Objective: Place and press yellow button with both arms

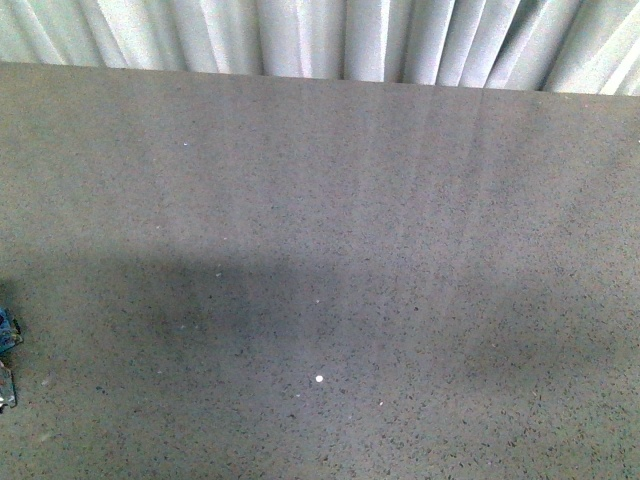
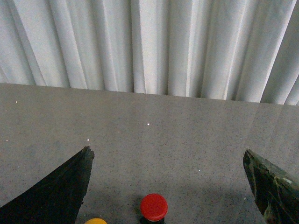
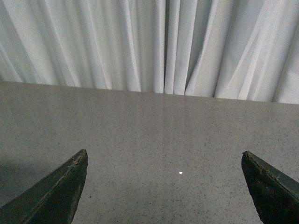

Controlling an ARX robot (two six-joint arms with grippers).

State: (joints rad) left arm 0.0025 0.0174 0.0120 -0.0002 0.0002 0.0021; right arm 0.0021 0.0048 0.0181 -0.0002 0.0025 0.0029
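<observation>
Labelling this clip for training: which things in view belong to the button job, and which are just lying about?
Job: yellow button, barely in view; left pincer and right pincer, both open.
Lying about: red button beside it; grey table; white curtain.

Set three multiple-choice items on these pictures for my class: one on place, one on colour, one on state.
1. Which view shows the round yellow button cap? A left wrist B right wrist C front
2. What colour is the other round cap beside it? A green B red C blue
3. How do the right gripper's jaws stand? A shut on a button B shut, empty C wide open, empty
Key: 1 A, it peeks in at that picture's edge only; 2 B, its top is plainly red; 3 C, only grey speckled table shows between them.
</observation>
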